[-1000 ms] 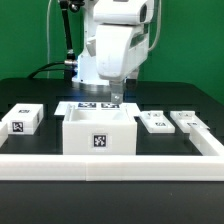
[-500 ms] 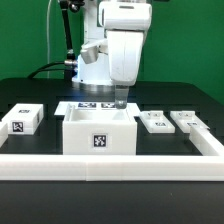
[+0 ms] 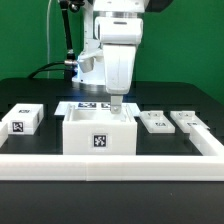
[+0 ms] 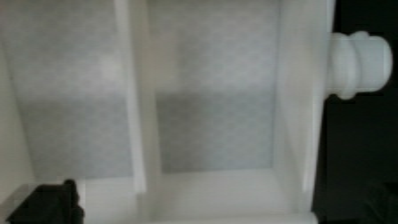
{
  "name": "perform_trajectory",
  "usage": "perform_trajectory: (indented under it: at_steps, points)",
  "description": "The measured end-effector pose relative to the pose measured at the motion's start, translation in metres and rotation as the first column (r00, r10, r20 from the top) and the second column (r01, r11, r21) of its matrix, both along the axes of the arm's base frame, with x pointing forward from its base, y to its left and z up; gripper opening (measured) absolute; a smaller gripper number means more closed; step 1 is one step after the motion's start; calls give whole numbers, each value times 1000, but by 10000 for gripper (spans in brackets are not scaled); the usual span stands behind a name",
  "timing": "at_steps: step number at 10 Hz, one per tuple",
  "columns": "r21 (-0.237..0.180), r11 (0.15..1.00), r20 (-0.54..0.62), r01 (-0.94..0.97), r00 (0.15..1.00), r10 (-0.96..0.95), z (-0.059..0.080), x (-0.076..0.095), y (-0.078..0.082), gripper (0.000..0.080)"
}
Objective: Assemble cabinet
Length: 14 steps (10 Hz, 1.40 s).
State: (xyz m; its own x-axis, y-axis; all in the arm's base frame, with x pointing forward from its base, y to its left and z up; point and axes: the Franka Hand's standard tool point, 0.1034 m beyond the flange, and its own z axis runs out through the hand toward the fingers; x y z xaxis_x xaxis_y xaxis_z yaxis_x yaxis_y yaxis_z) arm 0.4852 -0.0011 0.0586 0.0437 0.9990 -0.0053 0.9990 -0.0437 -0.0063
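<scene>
The cabinet body (image 3: pixel 99 133), an open-topped white box with a marker tag on its front, stands mid-table. My gripper (image 3: pixel 116 108) hangs straight down over its back rim, towards the exterior view's right, fingertips at rim height. The wrist view looks into the body (image 4: pixel 214 110): white walls, an inner divider and a round white knob (image 4: pixel 361 62) on the outer side. One dark finger (image 4: pixel 50 203) shows at the frame's edge. The gripper (image 4: pixel 205 212) is open and empty. Two knobbed door panels (image 3: pixel 155 122) (image 3: pixel 188 120) lie on the exterior view's right.
A small white tagged block (image 3: pixel 24 119) lies on the exterior view's left. The marker board (image 3: pixel 88 105) lies behind the body. A white rail (image 3: pixel 110 163) runs along the table's front and up the exterior view's right side. The robot's base stands behind.
The gripper has come down from above the body to its back rim, shifting slightly sideways. The parts on the table have not moved.
</scene>
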Motion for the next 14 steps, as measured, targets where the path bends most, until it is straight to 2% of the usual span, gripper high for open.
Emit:
perform_trajectory:
  at_steps: [5, 10, 12, 14]
  points:
    - [7, 1000, -18, 3, 1000, -3, -16, -40, 1, 798]
    - [17, 1000, -53, 17, 998, -16, -42, -49, -2, 798]
    - [17, 1000, -56, 24, 998, -23, -43, -48, -2, 798]
    - [17, 1000, -56, 27, 998, -26, -43, -49, -2, 545]
